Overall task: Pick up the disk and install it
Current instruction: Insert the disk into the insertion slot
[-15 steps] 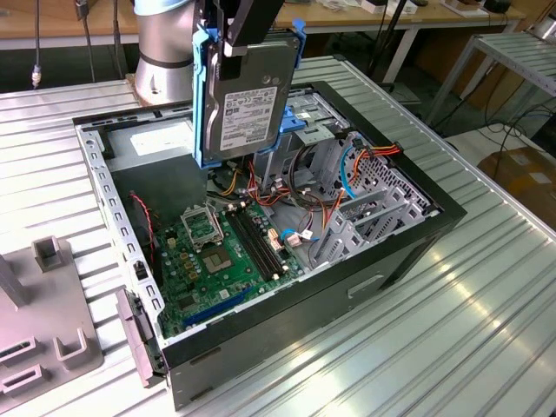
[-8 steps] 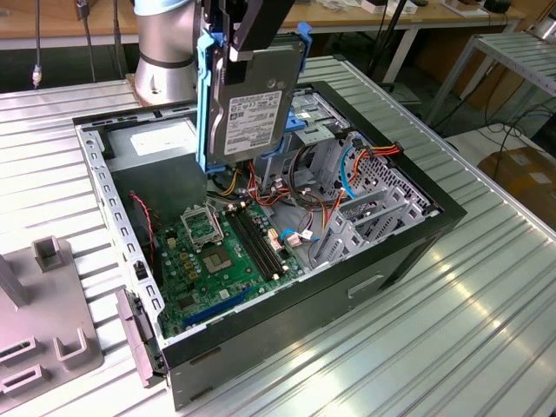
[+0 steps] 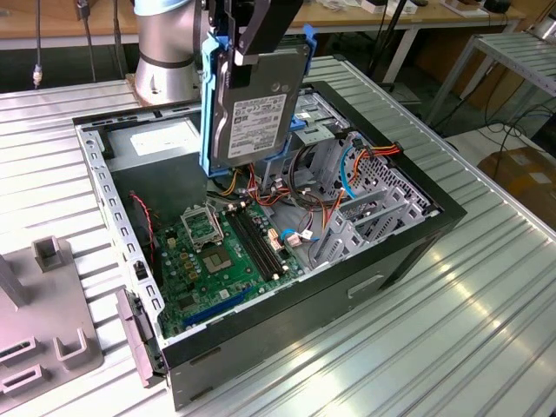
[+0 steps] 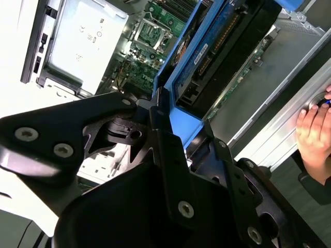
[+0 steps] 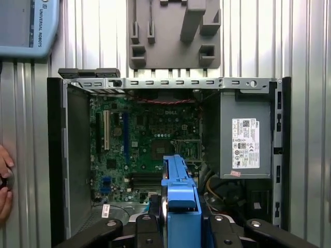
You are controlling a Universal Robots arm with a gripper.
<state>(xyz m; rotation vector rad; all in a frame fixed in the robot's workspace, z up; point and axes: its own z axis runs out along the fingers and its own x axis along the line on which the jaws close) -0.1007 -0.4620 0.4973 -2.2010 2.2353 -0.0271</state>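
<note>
One arm carries the disk in the air over the open computer case, which lies on its side on the ribbed metal tabletop. The pincer grips the disk from above, its black fingers clamped across the drive's two faces near its top edge. The drive hangs upright with its white label facing the exterior camera. Its lower edge hangs over a bundle of coloured cables, between the motherboard and the drive cage at the exterior view's right.

In the first wrist view the disk shows edge-on as a blue strip between the pincer's two black arms. It sits over the motherboard, and the grey power-supply box lies to one side of it inside the case. A grey fixture plate with raised blocks sits on the tabletop beside the case, at the exterior view's left. In the second wrist view a person's hand lies near the case's outer wall.
</note>
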